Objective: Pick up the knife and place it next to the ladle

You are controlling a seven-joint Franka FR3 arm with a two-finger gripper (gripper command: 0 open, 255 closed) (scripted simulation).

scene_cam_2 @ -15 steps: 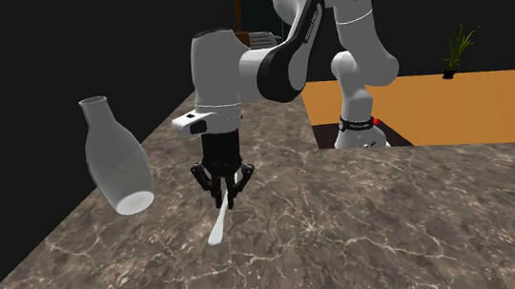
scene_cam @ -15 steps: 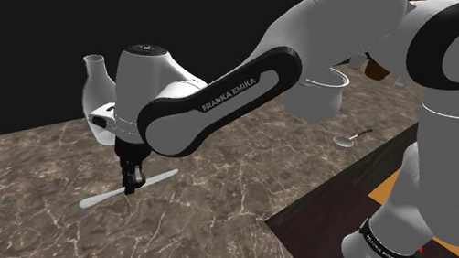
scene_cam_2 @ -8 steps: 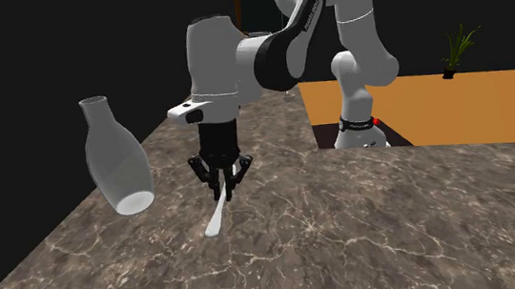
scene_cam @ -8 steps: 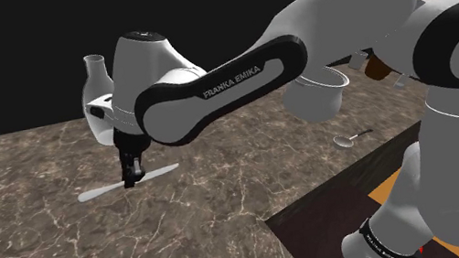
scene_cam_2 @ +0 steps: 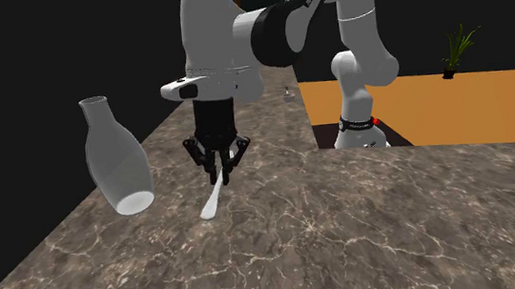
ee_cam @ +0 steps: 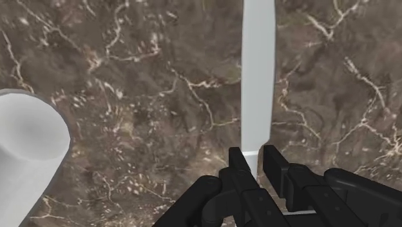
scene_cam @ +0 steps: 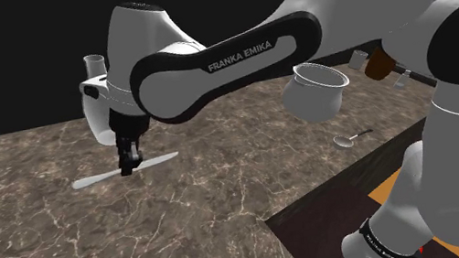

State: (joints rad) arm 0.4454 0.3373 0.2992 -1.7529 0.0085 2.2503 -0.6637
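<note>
The black gripper (ee_cam: 256, 162) is clenched on a flat, plain white knife (ee_cam: 258, 77) over the veined brown marble counter (ee_cam: 142, 97).

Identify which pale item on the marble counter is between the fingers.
The flat white knife, clasped near its middle by the fingers; the vase and ladle sit apart.

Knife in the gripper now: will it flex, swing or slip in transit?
Probably stiff: the knife runs dead straight past the gripper. Likely light, since it looks thin and flat. The fingers pinch only a narrow patch near its middle, so it may pivot or slip if swung fast.
</note>
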